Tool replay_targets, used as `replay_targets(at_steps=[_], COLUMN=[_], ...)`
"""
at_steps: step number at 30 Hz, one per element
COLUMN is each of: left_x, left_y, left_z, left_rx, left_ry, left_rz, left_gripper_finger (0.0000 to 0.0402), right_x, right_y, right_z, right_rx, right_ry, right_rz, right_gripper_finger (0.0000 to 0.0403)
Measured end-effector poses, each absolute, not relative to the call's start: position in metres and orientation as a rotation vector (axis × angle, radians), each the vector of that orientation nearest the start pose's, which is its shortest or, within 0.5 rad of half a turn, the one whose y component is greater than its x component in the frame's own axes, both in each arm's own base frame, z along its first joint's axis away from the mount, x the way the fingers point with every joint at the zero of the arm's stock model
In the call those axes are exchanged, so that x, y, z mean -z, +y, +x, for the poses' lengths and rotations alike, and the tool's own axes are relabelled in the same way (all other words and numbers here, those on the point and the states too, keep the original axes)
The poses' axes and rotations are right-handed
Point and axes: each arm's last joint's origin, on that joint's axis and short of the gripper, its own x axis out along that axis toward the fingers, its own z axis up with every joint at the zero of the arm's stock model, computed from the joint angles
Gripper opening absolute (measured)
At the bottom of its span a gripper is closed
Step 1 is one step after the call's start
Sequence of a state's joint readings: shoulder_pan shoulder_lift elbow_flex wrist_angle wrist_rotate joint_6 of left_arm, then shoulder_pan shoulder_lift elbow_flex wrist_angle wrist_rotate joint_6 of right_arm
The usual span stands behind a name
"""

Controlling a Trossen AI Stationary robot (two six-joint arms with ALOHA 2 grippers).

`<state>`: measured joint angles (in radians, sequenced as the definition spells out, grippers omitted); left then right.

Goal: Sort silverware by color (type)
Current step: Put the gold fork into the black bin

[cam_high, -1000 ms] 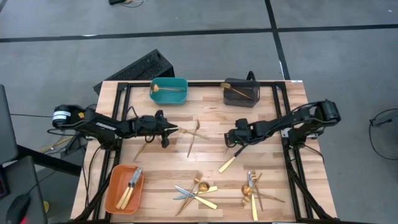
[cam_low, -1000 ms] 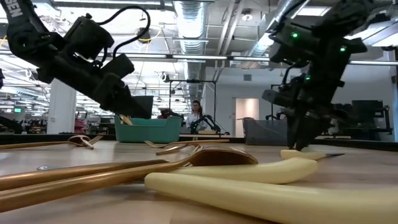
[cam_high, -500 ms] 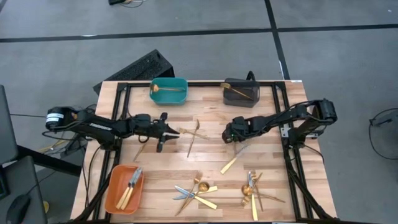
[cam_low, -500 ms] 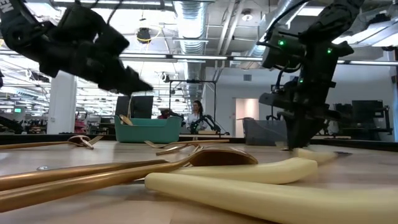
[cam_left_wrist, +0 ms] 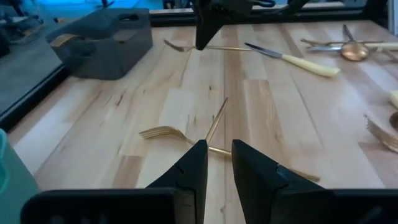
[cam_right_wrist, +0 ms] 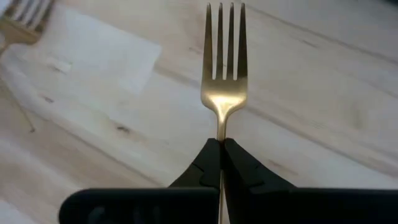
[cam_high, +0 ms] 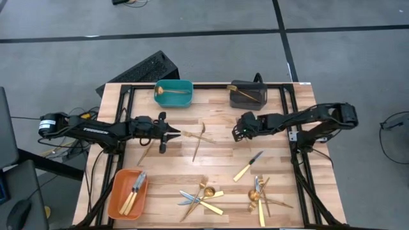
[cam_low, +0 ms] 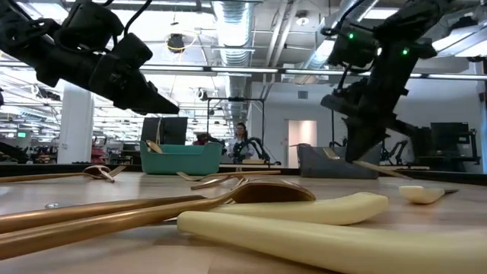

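The silverware lies scattered on the wooden table (cam_high: pixel 287 191). My right gripper (cam_high: pixel 241 132) (cam_right_wrist: pixel 221 148) hangs right of centre, shut on a gold fork (cam_right_wrist: pixel 224 74). My left gripper (cam_high: pixel 166 135) (cam_left_wrist: pixel 217 163) hovers left of centre above two crossed gold forks (cam_left_wrist: pixel 186 138) (cam_high: pixel 198 137). Its fingers stand a little apart with nothing between them. A knife (cam_high: pixel 248 166) lies flat below the right gripper. The teal bin (cam_high: pixel 174 92) holds a spoon, the dark grey bin (cam_high: pixel 248 96) a fork, the orange bin (cam_high: pixel 128 191) knives. My right gripper pinches the fork's neck (cam_right_wrist: pixel 220 132), just behind the tines, between its two fingertips. The fingers slant down from the table's right side, and the tines stick out ahead of them. The fork is lifted clear of the table, tilted (cam_low: pixel 377 169).
Two heaps of mixed gold and silver pieces lie near the front edge (cam_high: pixel 201 195) (cam_high: pixel 259 191). A black frame (cam_high: pixel 300 160) runs along the table's sides. A dark keyboard-like block (cam_high: pixel 144 67) sits off the far left corner.
My right gripper has shut on the fork, risen with it and moved toward the far side; the fork is now clear of the table. The knife beside it has slid a little toward the right edge. My left gripper has risen slightly and drawn back toward the left edge.
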<state>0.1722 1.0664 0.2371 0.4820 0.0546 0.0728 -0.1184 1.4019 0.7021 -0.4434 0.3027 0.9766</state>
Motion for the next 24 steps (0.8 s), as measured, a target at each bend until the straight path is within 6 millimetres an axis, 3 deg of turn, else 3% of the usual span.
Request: replay_targets(at_steps=[9, 17, 24], left_x=[-0.162, -0.163, -0.159], left_y=[0.033, 0.034, 0.035], left_z=[0.190, 0.190, 0.188], left_rx=[-0.168, -0.221, -0.249], left_ry=[0.342, 0.337, 0.384], left_rz=[0.011, -0.030, -0.011], left_gripper_finger=[0.0061, 0.0061, 0.0061], right_x=[-0.184, -0.196, -0.227], right_y=[-0.037, -0.052, -0.055], right_z=[0.238, 0.247, 0.260], right_rx=[0.793, 0.757, 0.765], right_ry=[0.812, 0.736, 0.719], right_rz=[0.426, 0.227, -0.059], right_gripper_finger=[0.0022, 0.0023, 0.0026])
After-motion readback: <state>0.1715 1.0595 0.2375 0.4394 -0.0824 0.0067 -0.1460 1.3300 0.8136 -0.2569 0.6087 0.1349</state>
